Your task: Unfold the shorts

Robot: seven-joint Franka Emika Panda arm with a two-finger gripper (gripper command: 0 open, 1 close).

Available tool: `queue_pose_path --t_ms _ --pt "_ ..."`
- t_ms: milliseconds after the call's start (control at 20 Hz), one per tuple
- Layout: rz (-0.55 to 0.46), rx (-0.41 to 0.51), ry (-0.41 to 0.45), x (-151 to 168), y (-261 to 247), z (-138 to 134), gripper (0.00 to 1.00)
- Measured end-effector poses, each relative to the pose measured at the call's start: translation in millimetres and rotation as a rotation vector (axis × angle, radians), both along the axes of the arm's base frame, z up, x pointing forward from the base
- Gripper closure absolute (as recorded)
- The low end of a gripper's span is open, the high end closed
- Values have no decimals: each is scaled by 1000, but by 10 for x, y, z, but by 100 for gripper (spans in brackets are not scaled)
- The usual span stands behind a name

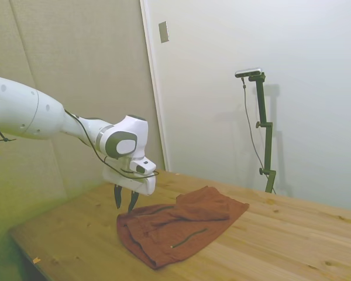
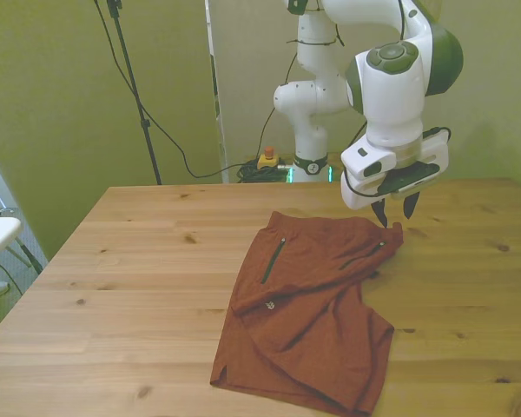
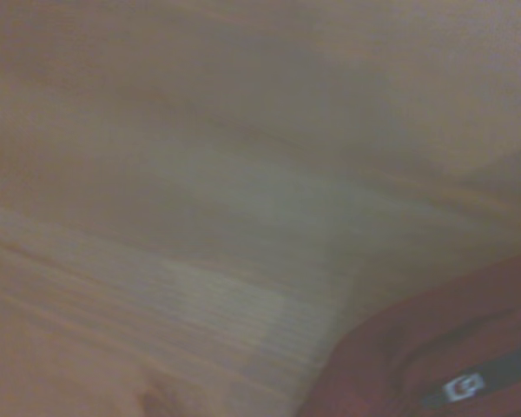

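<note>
Side view: a white arm holds its gripper [image 1: 124, 202] just above one corner of the rust-red shorts [image 1: 181, 223], which lie rumpled on a pale wooden table [image 1: 292, 240] before a plain wall [image 1: 292, 88] and a padded panel [image 1: 76, 58]. The fingers stand slightly apart, gripping nothing.

Front view: the shorts sprawl right of the table's centre, partly folded, a dark zipper line [image 2: 273, 259] showing; the gripper [image 2: 394, 211] hangs over their far corner on the front view's right. Cables [image 2: 169, 139] trail down the greenish wall.

Wrist view: blurred wood grain, a red cloth edge with a small pale tag [image 3: 463, 387].
</note>
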State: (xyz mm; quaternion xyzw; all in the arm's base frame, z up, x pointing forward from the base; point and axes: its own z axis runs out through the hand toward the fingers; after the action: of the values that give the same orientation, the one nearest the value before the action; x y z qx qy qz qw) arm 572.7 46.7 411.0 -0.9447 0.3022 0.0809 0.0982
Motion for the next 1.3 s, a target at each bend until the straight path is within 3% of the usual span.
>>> queue_pose_path --t_ms 200,400,700,1000,1050,1300 --pt "-202 -17 -64 222 -740 260 0" --pt "-409 -34 -89 449 -1535 271 0" --pt "-714 -38 -97 749 -2294 -33 0" --pt "-987 -19 -123 992 -2472 -278 0" --pt "-1005 -19 -117 1000 -2480 -300 100" --pt "-1041 -23 -98 1009 -2542 -386 100"
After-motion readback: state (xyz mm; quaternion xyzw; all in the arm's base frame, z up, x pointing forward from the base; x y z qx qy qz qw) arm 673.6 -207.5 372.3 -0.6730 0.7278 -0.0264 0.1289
